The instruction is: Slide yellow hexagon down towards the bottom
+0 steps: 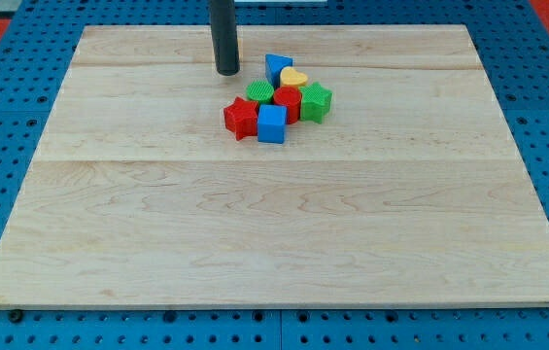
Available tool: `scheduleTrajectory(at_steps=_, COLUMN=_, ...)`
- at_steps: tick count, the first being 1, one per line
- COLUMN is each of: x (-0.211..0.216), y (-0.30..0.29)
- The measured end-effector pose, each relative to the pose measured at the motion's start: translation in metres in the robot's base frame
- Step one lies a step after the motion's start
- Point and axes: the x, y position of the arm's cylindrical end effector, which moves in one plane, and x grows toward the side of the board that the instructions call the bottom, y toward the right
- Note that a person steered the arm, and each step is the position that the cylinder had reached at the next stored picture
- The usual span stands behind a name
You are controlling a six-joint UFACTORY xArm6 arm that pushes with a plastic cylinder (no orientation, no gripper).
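Note:
My tip [226, 72] rests on the board near the view's top, just left of a tight cluster of blocks. A thin yellow-orange sliver [238, 46] shows at the rod's right edge; it may be the yellow hexagon, mostly hidden behind the rod. The cluster holds a yellow heart-like block [294, 77], a blue block [277, 65], a green ribbed block [260, 91], a red block [287, 102], a green star [316, 100], a red star [241, 118] and a blue cube [272, 123]. The tip touches none of the cluster's blocks.
The wooden board [274, 233] lies on a blue pegboard surface [2, 117] that surrounds it on all sides. The rod comes down from the view's top edge.

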Motion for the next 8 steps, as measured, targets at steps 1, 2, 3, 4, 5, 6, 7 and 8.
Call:
scheduleTrajectory(at_steps=1, x=-0.002, y=-0.019)
scheduleTrajectory(at_steps=2, x=0.003, y=-0.025)
scheduleTrajectory(at_steps=3, x=0.006, y=-0.066)
scheduleTrajectory(at_steps=4, x=-0.007, y=-0.118)
scheduleTrajectory(at_steps=5, x=-0.047, y=-0.092)
scheduleTrajectory(at_steps=6, x=-0.089, y=-0.017)
scheduleTrajectory(at_steps=7, x=-0.081, y=0.031)
scheduleTrajectory(at_steps=8, x=-0.039, y=0.007)
